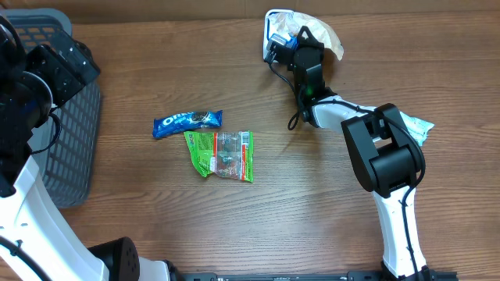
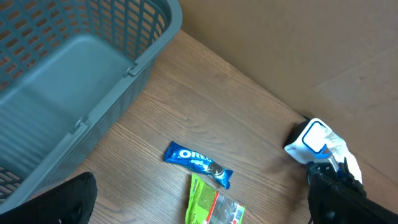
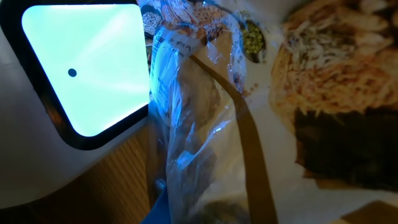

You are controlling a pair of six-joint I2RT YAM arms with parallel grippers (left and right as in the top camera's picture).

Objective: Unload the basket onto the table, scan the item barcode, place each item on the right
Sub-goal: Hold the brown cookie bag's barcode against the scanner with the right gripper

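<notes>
Far L: grey basket (image 1: 55,117). The L pincer (image 2: 199,186) is wide open w/ nothing in it. Mid table: blue Oreo pack (image 1: 187,122), w/ a green snack pack (image 1: 221,154) just below it, touching or nearly so. Top R: white scanner (image 1: 277,35) w/ its window lit up. The R pincer (image 1: 297,37) is squeezed nearly shut & looks to be pinching the clear bag (image 3: 193,112) of food, held up right next to the window.

I think the bag is light, soft & crinkly. The film is prob slippery & shiny, so it may glare. Food inside could squash. Best to hold a flat edge, not the fat middle, & keep the label side flat to the window. Can't see a barcode yet.
</notes>
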